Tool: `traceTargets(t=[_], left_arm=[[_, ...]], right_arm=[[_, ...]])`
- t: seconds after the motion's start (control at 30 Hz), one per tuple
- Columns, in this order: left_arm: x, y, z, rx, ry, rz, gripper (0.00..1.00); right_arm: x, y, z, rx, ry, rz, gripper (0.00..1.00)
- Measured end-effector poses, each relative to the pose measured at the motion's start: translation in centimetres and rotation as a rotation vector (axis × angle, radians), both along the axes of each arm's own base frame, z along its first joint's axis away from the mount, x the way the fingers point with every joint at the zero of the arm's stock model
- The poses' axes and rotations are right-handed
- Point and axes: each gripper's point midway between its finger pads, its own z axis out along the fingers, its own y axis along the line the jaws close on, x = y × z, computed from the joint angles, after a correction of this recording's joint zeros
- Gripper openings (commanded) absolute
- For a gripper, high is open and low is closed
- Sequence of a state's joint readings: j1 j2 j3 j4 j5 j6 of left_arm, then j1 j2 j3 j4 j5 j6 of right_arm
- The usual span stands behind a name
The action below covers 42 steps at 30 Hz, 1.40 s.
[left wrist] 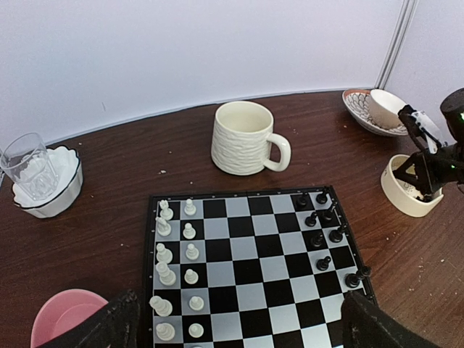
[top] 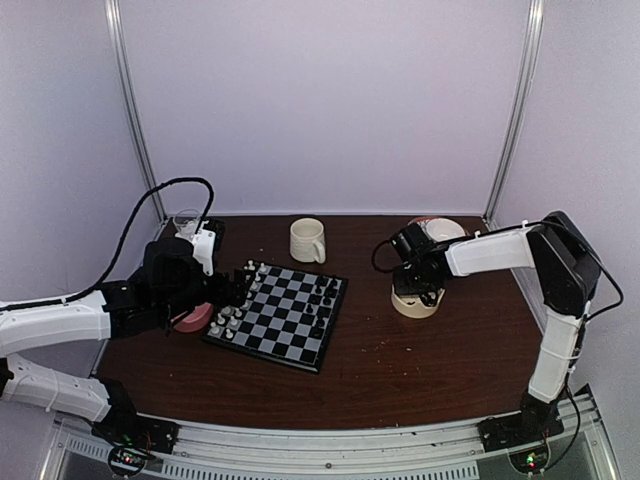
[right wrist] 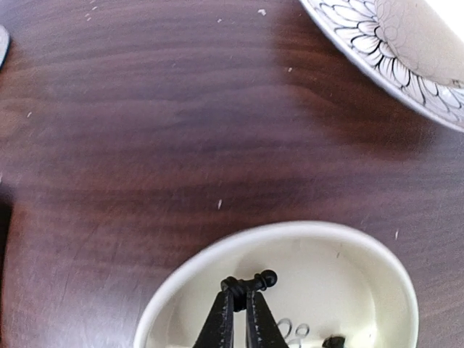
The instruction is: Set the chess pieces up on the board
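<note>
**A:** Where's the right gripper [right wrist: 239, 290]?

**B:** Down inside the cream bowl [right wrist: 290, 228]. Its fingers are pressed together on 1 black piece [right wrist: 261, 278], which lies sideways between the tips.

**A:** Anything else in there?

**B:** A dark speck [right wrist: 333, 341] at the bottom edge, perhaps another piece, but it's too cropped to tell.

**A:** And the left gripper [left wrist: 243, 322]?

**B:** Spread wide, holding nothing, over the board [left wrist: 246, 272]. In its wrist view, white pieces [left wrist: 190, 230] stand in 2 columns on the left and black pieces [left wrist: 317, 238] cluster on the right.
</note>
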<state>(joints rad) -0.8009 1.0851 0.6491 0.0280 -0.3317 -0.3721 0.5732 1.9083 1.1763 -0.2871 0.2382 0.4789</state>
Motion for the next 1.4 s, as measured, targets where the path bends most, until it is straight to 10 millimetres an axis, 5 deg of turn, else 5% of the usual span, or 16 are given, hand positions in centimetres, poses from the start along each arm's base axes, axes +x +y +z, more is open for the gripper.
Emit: traceTargets(t=[0.23,0.83,1.4], left_arm=[[0.0,0.0,0.0,-0.001,0.0,0.0,0.97],[0.0,-0.8,-0.1,-0.003,0.017,-0.032,0.98],[-0.5,-3.2,-0.8,-0.03,0.095,-0.136,0.96]], right_arm=[[-2.5,0.0,2.1,0.074,-0.009,0.024,0.07],[-4.2,3.3,6.3,0.18,-0.075,0.162,0.07],[-8.9,11.5,10.0,0.212,-0.204,0.519,0.06]])
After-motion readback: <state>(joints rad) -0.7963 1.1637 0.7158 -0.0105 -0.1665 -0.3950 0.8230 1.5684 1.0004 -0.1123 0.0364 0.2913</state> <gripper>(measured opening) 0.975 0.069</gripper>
